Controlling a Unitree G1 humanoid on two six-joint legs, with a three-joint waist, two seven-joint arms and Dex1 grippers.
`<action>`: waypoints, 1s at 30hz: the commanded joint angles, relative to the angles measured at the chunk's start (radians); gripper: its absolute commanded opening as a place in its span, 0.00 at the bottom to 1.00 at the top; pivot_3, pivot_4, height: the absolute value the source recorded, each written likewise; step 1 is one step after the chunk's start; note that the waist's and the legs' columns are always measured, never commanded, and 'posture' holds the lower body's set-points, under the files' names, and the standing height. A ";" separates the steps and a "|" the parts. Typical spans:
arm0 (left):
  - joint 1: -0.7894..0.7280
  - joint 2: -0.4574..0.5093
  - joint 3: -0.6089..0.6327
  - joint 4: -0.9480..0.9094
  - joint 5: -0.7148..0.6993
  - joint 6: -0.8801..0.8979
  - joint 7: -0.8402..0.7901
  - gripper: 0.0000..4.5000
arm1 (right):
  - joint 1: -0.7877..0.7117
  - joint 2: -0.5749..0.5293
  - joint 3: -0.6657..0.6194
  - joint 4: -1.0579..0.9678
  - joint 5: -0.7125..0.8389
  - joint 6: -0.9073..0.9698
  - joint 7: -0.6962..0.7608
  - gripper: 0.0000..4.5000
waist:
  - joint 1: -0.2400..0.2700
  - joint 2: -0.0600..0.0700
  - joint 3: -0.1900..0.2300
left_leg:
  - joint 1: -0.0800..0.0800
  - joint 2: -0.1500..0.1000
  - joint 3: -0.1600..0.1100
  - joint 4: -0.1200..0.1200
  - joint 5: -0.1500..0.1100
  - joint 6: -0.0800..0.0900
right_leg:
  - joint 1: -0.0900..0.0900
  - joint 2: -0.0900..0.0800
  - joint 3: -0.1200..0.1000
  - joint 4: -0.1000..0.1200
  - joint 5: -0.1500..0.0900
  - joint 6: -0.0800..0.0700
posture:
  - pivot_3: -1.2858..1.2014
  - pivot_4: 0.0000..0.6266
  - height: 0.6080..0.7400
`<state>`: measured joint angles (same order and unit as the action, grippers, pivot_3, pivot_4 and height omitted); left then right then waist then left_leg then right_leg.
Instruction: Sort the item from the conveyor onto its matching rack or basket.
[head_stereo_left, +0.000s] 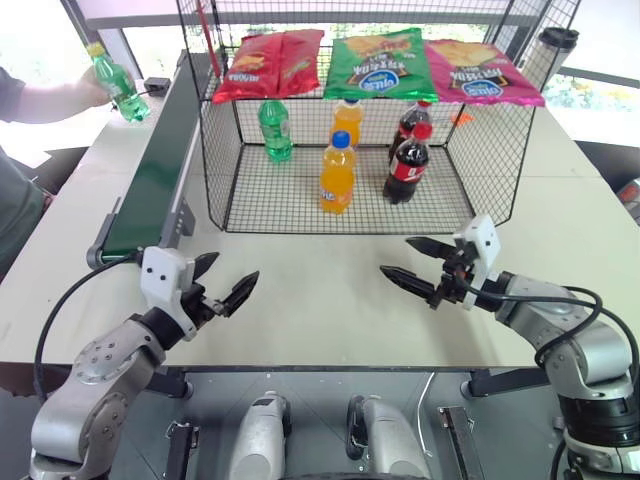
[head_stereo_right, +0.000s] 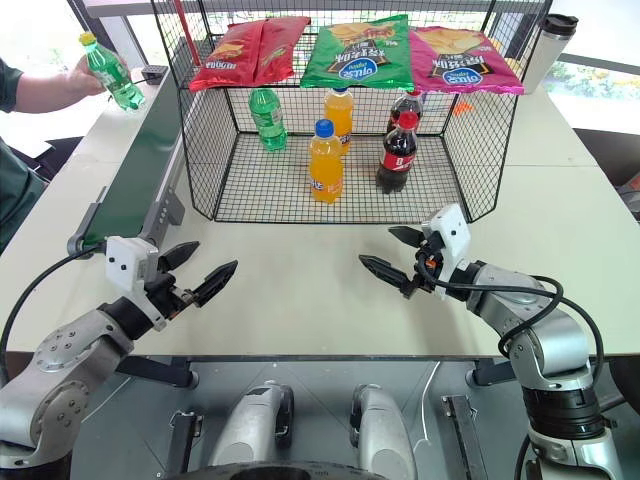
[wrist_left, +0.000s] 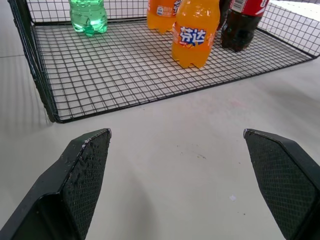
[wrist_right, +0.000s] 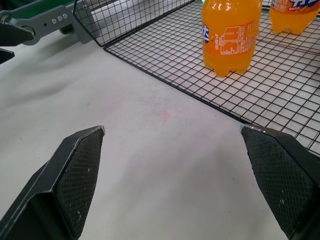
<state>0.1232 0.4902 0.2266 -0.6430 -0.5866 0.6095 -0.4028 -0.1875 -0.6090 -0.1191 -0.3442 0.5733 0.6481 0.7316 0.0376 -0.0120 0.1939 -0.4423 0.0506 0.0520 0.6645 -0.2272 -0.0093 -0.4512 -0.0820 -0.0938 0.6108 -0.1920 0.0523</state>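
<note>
Both the left end effector (head_stereo_left: 222, 284) and right end effector (head_stereo_left: 409, 262) hover open over bare table (head_stereo_left: 320, 310) near the basket's (head_stereo_left: 330, 228) front edge.

Two orange soda bottles (head_stereo_left: 338, 172) with blue caps stand one behind the other, and just to their right two dark cola bottles (head_stereo_left: 408, 160) with red caps stand close together. A green bottle (head_stereo_left: 275, 129) with a green cap stands apart to their left. Up on top lie two red snack bags (head_stereo_left: 268, 62), a green bag (head_stereo_left: 378, 64) and a pink bag (head_stereo_left: 482, 72). A tumbler (head_stereo_left: 548, 54) with a dark lid stands far right on the white table (head_stereo_left: 320, 300).
</note>
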 joint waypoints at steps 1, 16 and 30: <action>-0.003 0.003 0.019 -0.035 -0.001 -0.016 0.007 0.99 | -0.016 -0.002 -0.003 -0.009 0.007 -0.012 0.007 1.00 | 0.000 0.000 0.000 | 0.000 0.000 0.000 0.000 0.000 0.000 | 0.000 0.000 0.000 0.000 0.000 0.000 | 0.52 0.24 1.00; -0.006 0.000 0.028 -0.040 -0.008 -0.019 0.026 0.99 | -0.026 -0.008 0.003 -0.003 0.005 -0.005 0.009 1.00 | 0.000 0.000 0.000 | 0.000 0.000 0.000 0.000 0.000 0.000 | 0.000 0.000 0.000 0.000 0.000 0.000 | 0.52 0.24 1.00; -0.241 0.094 0.347 0.030 -0.040 0.012 0.254 0.99 | -0.184 -0.049 -0.022 -0.072 0.138 0.112 0.042 1.00 | -0.001 0.000 0.000 | 0.000 0.000 0.000 0.000 0.002 0.003 | 0.000 0.001 0.000 0.002 0.000 0.000 | 0.52 0.24 1.00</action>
<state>-0.1119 0.5799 0.5375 -0.6194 -0.6531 0.6402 -0.1878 -0.3552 -0.6505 -0.1291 -0.3658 0.6740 0.7496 0.7668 0.0371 -0.0121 0.1940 -0.4416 0.0505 0.0517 0.6645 -0.2256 -0.0067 -0.4511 -0.0807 -0.0938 0.6125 -0.1918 0.0521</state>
